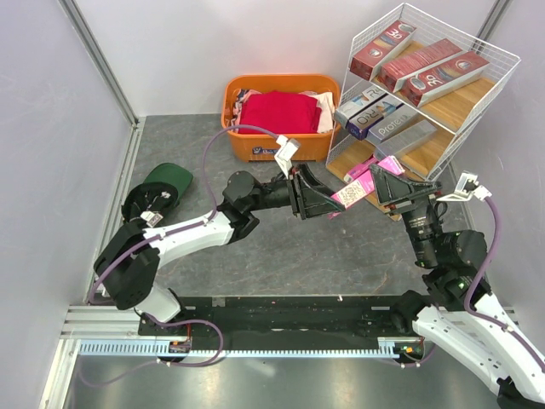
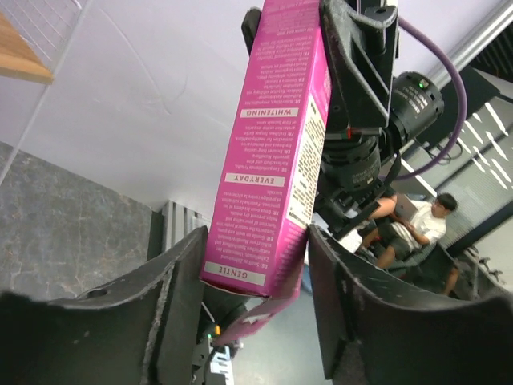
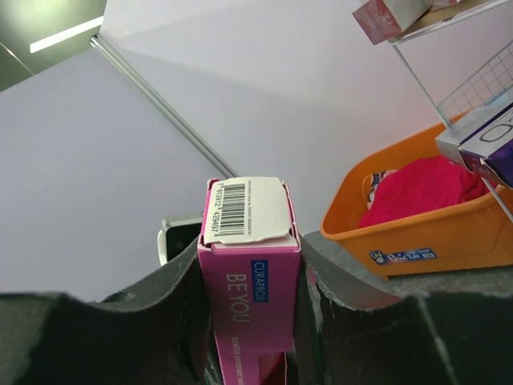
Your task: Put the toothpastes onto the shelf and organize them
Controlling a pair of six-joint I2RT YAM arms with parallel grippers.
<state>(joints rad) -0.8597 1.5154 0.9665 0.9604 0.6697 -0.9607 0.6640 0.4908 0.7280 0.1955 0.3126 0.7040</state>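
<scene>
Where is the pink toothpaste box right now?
Top view, right of centre: the pink toothpaste box is held aloft between the left gripper and right gripper, just in front of the shelf.

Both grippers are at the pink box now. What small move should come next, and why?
Probably open the right gripper. It clamps one end of the pink toothpaste box, and the left gripper appears to press both sides of the other end. Held by both, the box cannot travel to the shelf until one lets go.
</scene>
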